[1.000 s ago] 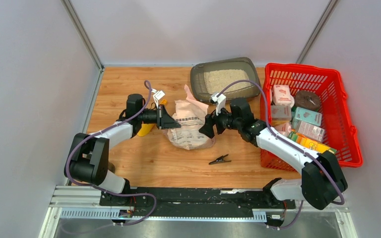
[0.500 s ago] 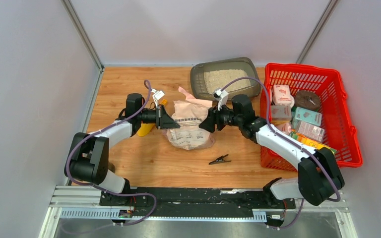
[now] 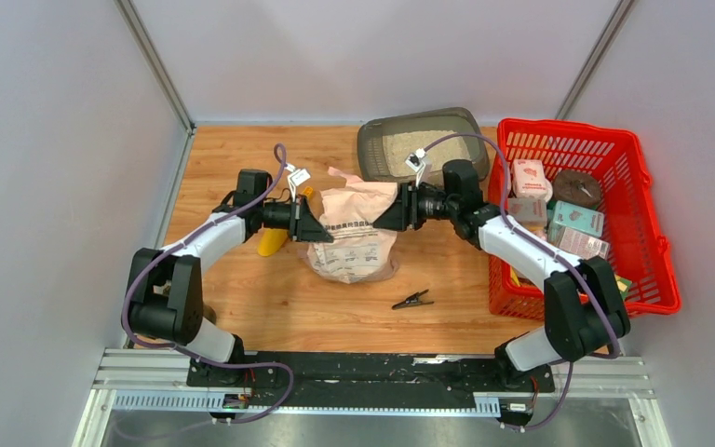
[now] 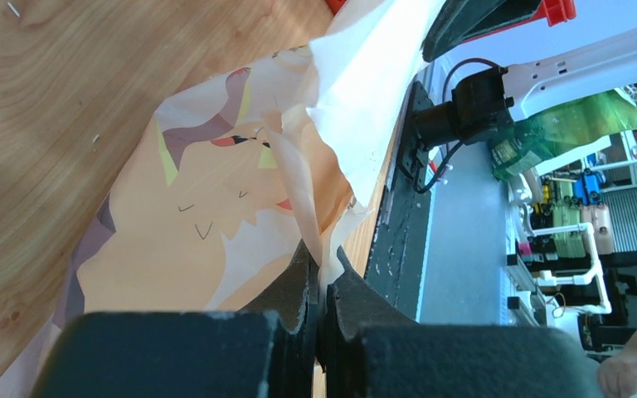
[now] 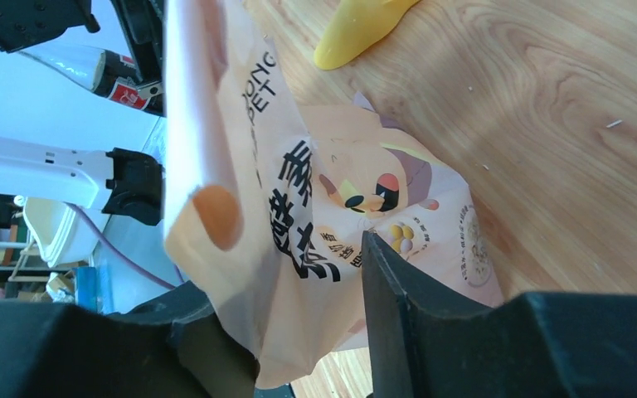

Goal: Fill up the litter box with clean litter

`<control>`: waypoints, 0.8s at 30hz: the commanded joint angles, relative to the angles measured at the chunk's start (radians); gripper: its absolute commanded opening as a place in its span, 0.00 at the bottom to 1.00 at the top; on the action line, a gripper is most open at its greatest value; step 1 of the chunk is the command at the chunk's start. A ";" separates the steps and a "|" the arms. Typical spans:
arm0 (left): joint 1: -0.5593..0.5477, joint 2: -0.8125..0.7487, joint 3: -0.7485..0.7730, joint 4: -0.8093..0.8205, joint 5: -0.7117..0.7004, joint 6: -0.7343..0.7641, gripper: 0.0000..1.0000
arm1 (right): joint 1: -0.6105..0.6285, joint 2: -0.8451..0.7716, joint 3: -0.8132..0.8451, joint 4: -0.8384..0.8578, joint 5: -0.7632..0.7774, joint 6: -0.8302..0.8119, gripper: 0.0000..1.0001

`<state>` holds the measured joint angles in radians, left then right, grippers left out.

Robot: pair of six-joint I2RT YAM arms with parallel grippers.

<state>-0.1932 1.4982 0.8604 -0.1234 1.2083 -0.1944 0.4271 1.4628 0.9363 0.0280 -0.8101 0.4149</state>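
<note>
Two claws at the pale orange printed plastic bag [image 3: 354, 244].
Left claw [image 4: 323, 265] pinches its edge; whether the right claw [image 3: 379, 223] grips it, we cannot tell. Beige sandy litter [image 3: 394, 149] lies in the grey-brown plastic tray [image 3: 365, 149] behind it.

A printed peach bag [image 3: 354, 233] stands in the middle of the wooden surface [image 3: 233, 168]. A yellow scoop [image 3: 271, 243] lies at its 9 o'clock and a black clip [image 3: 412, 300] near its 5 o'clock. At 3 o'clock, a red basket [image 3: 568, 126] holds boxes [image 3: 528, 177].
</note>
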 commanded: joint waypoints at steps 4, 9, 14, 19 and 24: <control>0.006 0.028 0.098 -0.150 0.109 0.078 0.01 | 0.010 0.028 0.065 0.081 -0.083 0.035 0.47; 0.006 0.036 0.101 -0.127 0.111 0.035 0.01 | 0.018 0.010 0.029 0.036 -0.069 0.012 0.60; 0.009 0.036 0.080 -0.030 0.111 -0.045 0.00 | 0.059 -0.005 0.013 0.033 0.014 -0.037 0.66; 0.020 0.033 0.040 0.158 0.111 -0.210 0.00 | 0.075 0.017 0.030 0.020 0.068 -0.082 0.56; 0.040 0.030 0.032 0.168 0.128 -0.241 0.00 | 0.058 0.042 0.068 -0.003 -0.015 -0.053 0.23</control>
<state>-0.1741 1.5494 0.8764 -0.0715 1.2301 -0.3363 0.4923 1.4872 0.9562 0.0467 -0.7658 0.3557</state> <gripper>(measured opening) 0.020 0.338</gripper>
